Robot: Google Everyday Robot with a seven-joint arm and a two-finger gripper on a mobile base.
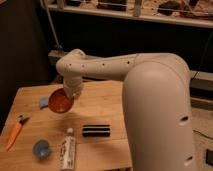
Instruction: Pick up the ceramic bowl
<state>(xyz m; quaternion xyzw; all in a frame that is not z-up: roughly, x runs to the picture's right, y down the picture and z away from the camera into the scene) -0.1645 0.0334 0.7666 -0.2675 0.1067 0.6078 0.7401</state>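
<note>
At the far left of the frame, an orange-handled tool with a dark tip lies on the pale wooden table, pointing up and to the right. Below and to its right, near the table's lower edge, sits a small round blue dish. Higher up, in the left middle of the frame, a flat light-blue object rests on the wood, partly covered by the round, shallow orange-red ceramic bowl.

The ceramic bowl is tilted, its glossy inside turned toward the camera, and appears raised off the table surface, just below the end of the arm. The gripper is at the bowl's upper right rim, where the white arm bends downward; its fingers close on that rim, holding the bowl.

Lower down, in the bottom centre-left, a white tube-shaped container with printed markings lies lengthwise on the table, just beside the blue dish. To its right, a short black bar lies flat, well apart from the bowl.

The arm's large white body fills the right half of the frame. Behind it, along the top, runs a dark shelf with a metal rail.
</note>
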